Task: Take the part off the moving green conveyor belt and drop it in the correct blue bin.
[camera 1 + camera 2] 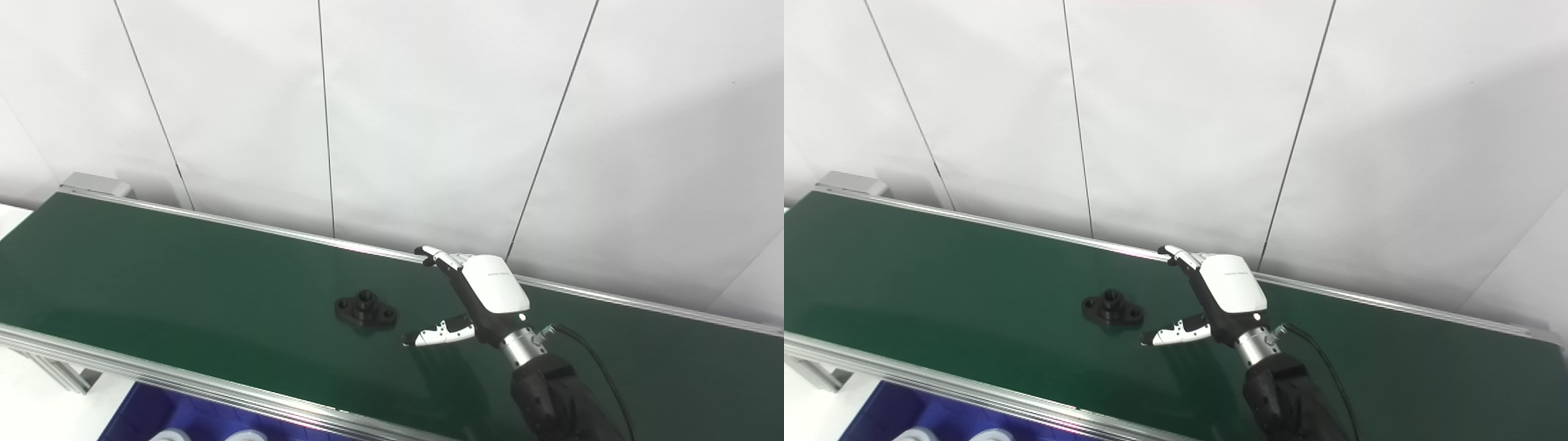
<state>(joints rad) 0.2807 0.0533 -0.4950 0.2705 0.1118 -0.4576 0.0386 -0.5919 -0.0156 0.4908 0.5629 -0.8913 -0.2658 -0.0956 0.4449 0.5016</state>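
A small black part [365, 309] with a round hub and two flanged ears lies flat on the green conveyor belt [184, 269], near its middle; it also shows in the right eye view [1112, 308]. My right hand [474, 294] hovers over the belt just right of the part, open, fingers stretched toward the far rail and thumb pointing left at the part, a short gap away. It holds nothing. My left hand is out of view.
A blue bin [184, 416] sits below the belt's near rail at the bottom left, with white round parts [245, 436] inside. Aluminium rails [184, 376] edge the belt. A white panelled wall stands behind.
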